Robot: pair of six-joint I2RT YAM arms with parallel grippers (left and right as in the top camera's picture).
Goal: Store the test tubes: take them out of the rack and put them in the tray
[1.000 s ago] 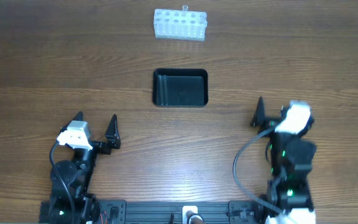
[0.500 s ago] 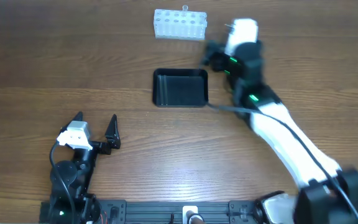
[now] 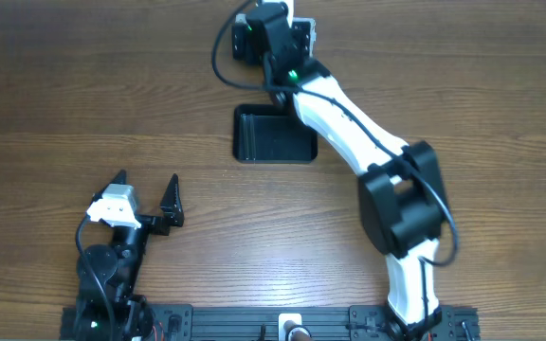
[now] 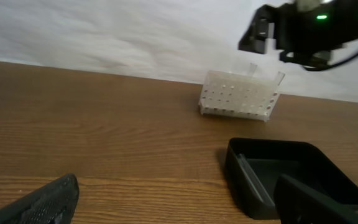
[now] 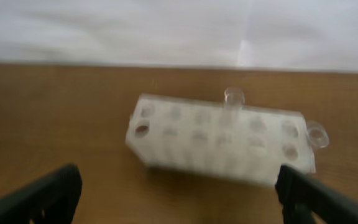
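Top centre: right arm [image 3: 349,123] stretched long and diagonal, right gripper [image 5: 179,196] above the translucent white plastic tube rack [image 5: 219,146], jaws wide. Lower left: left gripper [image 3: 146,180] low, jaws wide.

One clear rack [image 5: 219,140] stands by the far edge of the table [image 3: 64,95], holding what look like two test tubes [image 5: 234,97], though blur makes that count unsure. There is one black tray [image 3: 275,134] and two robot arms [image 3: 349,123].
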